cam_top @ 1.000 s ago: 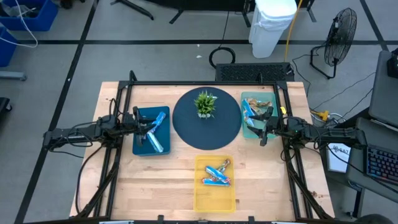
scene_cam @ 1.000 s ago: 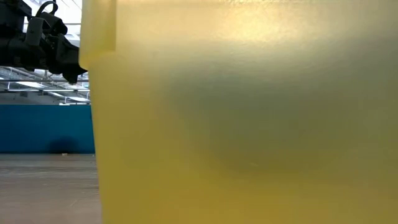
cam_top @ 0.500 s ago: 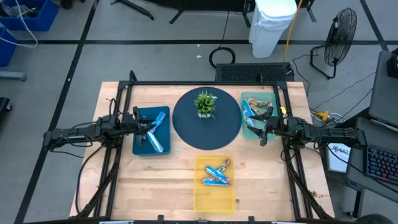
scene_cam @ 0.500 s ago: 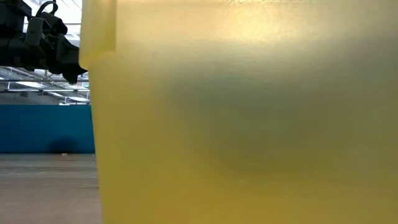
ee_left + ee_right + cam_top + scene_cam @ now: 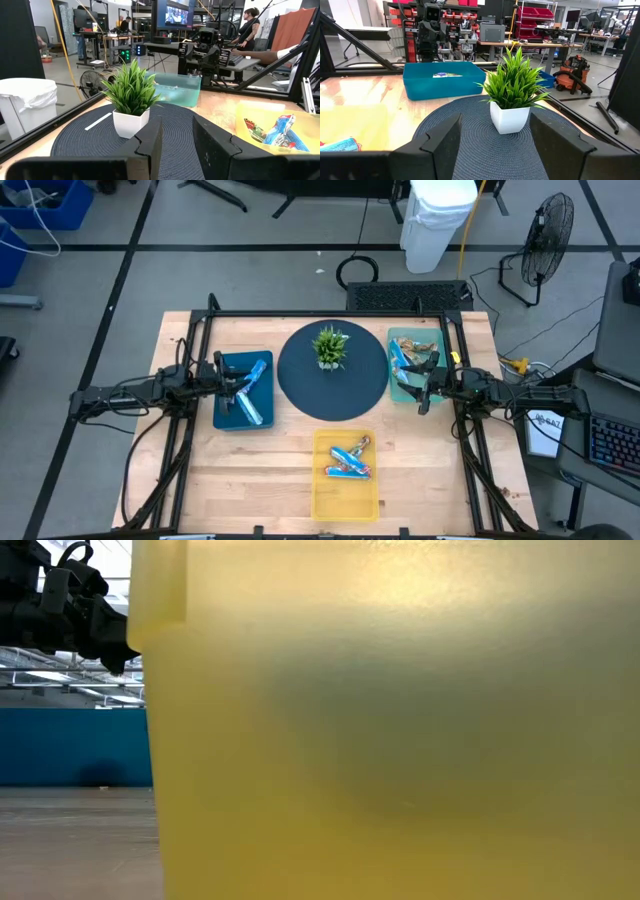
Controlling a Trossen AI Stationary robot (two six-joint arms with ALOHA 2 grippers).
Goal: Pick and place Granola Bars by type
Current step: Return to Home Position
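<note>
Seen from above, a round dark woven mat (image 5: pixel 320 395) sits mid-table with a small green potted plant (image 5: pixel 330 345) standing on it. Just beside the mat, on the left arm's side, a rectangular blue plastic bin (image 5: pixel 226 420) holds shiny blue-wrapped granola bars (image 5: pixel 252 395), and the left gripper (image 5: pixel 235 383) hovers over that bin. On the mat's opposite side, a teal plastic bin (image 5: pixel 400 394) holds a few mixed-wrapper bars (image 5: pixel 400 358), with the right gripper (image 5: pixel 425 385) above it. Just in front of the mat, a yellow plastic bin (image 5: pixel 345 502) holds red-and-blue wrapped bars (image 5: pixel 350 461). At table height, the yellow bin's wall fills nearly everything; the left arm hangs in the air above the blue bin. Through the left wrist camera, its two dark fingers (image 5: pixel 150 145) stand slightly apart and empty, aimed at the plant on the mat. Through the right wrist camera, the fingers (image 5: pixel 440 142) stand wide apart, also empty, facing the mat, with the blue bin beyond it.
</note>
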